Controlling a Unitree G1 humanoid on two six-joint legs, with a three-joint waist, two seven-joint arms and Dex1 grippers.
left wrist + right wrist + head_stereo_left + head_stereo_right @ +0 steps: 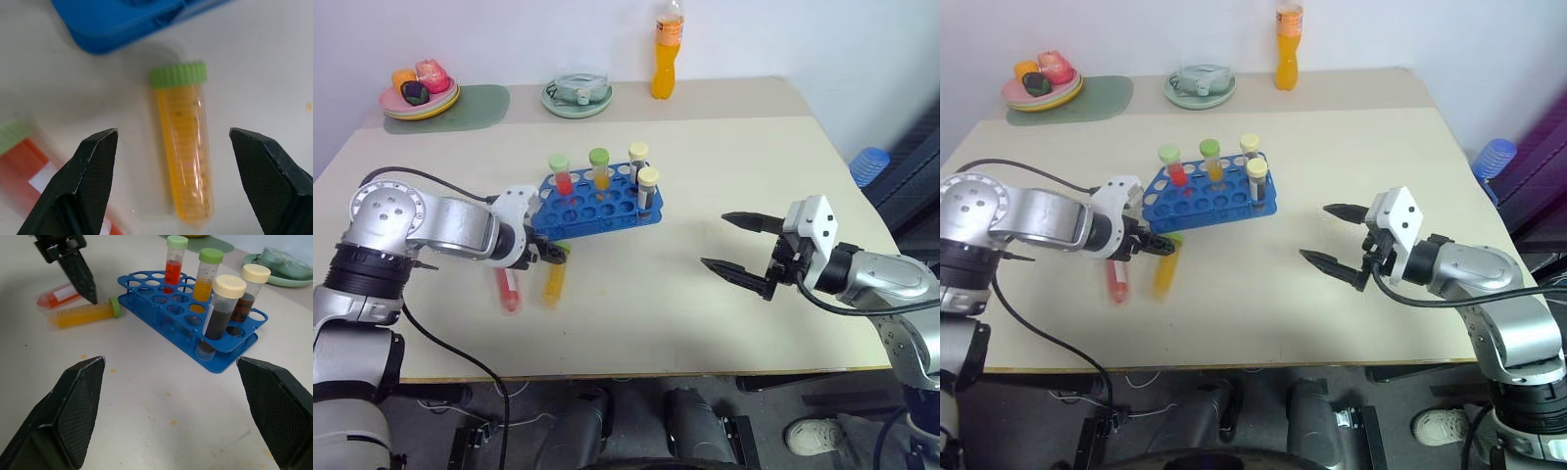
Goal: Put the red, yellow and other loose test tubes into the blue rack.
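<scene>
Step in hand: the approach to the first loose tube. My left gripper (173, 142) hangs over the yellow tube (183, 147), which lies flat on the table (636, 294) just in front of the blue rack (597, 201), its green cap turned toward the rack; my jaws stand wide apart, one finger on each side of the tube, holding nothing. The red tube (507, 289) lies just beside the yellow one, on the side away from my right arm, also flat. My right gripper (736, 245) waits well apart from the rack over bare table, jaws spread wide and empty. Four capped tubes already stand upright in the rack. The next move, as I judge it, calls for lowering the left fingers around the yellow tube and closing without nudging the red one — then tipping the tube upright over a free hole. Hard to make out: the red tube's cap, which my left arm covers in the head views.
</scene>
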